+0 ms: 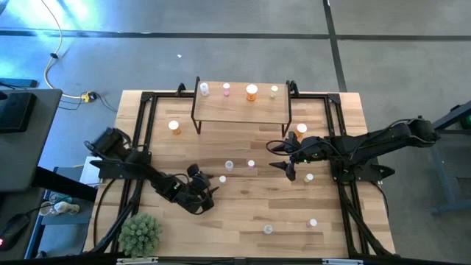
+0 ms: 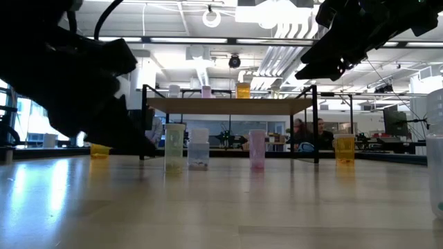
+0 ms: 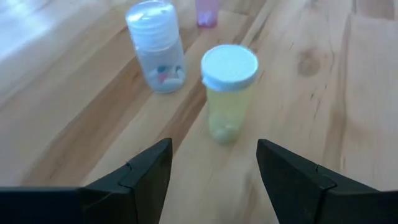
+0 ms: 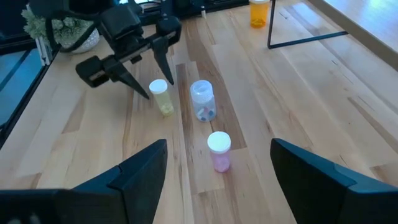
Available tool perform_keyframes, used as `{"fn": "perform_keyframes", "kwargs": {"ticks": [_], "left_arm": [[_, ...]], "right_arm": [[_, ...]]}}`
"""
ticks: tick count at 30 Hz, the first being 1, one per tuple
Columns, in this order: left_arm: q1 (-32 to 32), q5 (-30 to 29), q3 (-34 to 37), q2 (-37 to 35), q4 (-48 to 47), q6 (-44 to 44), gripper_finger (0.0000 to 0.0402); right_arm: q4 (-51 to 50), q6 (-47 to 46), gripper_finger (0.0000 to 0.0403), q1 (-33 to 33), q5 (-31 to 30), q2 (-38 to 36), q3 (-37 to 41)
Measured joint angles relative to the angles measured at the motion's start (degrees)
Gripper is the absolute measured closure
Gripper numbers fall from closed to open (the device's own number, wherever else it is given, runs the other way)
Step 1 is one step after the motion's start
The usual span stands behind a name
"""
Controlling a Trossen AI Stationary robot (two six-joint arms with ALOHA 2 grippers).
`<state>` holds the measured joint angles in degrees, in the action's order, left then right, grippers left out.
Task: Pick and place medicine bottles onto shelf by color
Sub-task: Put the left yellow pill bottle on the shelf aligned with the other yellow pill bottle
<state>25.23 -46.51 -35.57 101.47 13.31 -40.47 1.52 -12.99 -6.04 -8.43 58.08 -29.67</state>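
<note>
left wrist view: whitish-blue bottle (image 3: 158,53) just beside yellowish bottle (image 3: 227,93).

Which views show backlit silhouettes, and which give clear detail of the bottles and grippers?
Low view: the arms are black silhouettes against bright ceiling lights, and the tabletop shows glare. Left wrist view: the open left gripper faces the sharply lit yellowish bottle. Right wrist view: evenly lit, with the open right gripper above the pink bottle.

Yellowish bottle (image 3: 229,93); whitish-blue bottle (image 3: 157,46); pink bottle (image 4: 219,150).
</note>
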Motion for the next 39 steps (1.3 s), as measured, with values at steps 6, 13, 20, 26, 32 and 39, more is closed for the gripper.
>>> {"fn": "perform_keyframes", "kwargs": {"ticks": [6,13,20,26,32,39], "left_arm": [[-1.3,-0.1,0.1,3.0,4.5,0.1,0.0177],[-2.4,1.4,0.0,3.0,5.1,0.1,0.0177],[-4.1,4.3,0.0,3.0,8.2,2.4,0.0177],[-5.8,4.3,0.0,3.0,9.2,2.5,0.0177],[-6.9,6.2,0.0,2.9,10.3,2.7,0.0177],[-6.9,6.4,0.0,2.9,11.1,3.6,0.0191]], "right_arm": [[0.0,0.0,0.0126,0.0,0.0,0.0,0.0],[0.0,0.0,0.0126,0.0,0.0,0.0,0.0],[0.0,0.0,0.0126,0.0,0.0,0.0,0.0],[0.0,0.0,0.0126,0.0,0.0,0.0,0.0],[0.0,0.0,0.0126,0.0,0.0,0.0,0.0],[0.0,0.0,0.0126,0.0,0.0,0.0,0.0]]}}
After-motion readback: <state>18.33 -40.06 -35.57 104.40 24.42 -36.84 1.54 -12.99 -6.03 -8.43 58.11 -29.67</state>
